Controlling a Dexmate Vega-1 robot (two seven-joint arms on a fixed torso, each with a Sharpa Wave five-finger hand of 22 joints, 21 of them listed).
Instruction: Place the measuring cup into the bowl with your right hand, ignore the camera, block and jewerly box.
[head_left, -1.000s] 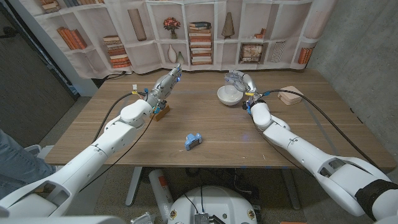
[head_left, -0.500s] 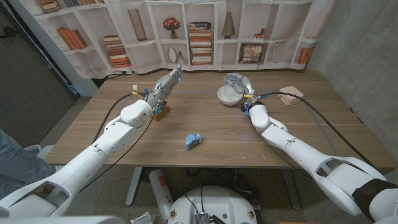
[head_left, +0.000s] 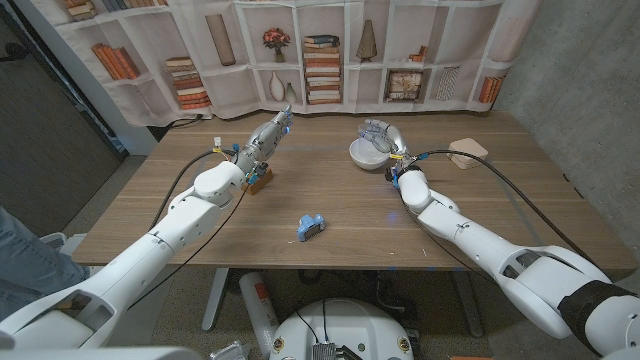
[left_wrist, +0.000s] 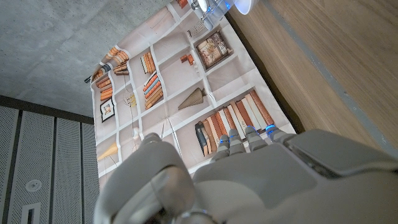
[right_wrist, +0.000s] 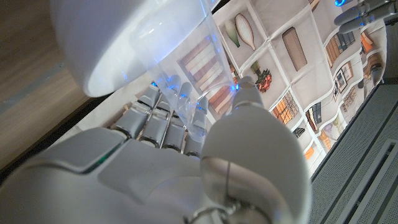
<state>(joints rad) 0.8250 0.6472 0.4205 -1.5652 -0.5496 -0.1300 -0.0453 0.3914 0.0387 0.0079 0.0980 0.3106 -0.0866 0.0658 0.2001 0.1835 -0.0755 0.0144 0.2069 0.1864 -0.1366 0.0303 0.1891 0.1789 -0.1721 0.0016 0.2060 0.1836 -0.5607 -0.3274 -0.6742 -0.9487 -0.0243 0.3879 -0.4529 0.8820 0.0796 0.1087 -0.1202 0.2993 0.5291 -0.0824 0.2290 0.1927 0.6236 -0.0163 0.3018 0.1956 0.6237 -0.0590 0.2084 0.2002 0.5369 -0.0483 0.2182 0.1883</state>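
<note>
My right hand (head_left: 387, 138) holds the clear measuring cup (head_left: 374, 128) just above the far rim of the white bowl (head_left: 363, 156), at the table's back middle. In the right wrist view the fingers (right_wrist: 163, 118) and thumb wrap the transparent cup (right_wrist: 189, 68), and the bowl (right_wrist: 109, 37) sits right beyond it, touching or overlapping its rim. My left hand (head_left: 268, 132) is raised over the table's back left, fingers stretched out together and holding nothing; the left wrist view shows its back (left_wrist: 261, 180).
A wooden block (head_left: 260, 181) lies under my left forearm. A small blue camera (head_left: 310, 226) sits near the table's middle front. A tan jewelry box (head_left: 467, 152) rests to the right of the bowl. A bookshelf-print curtain (head_left: 330, 50) hangs behind the table.
My right hand has shifted slightly left with the cup, closer over the bowl. The left arm has not moved.
</note>
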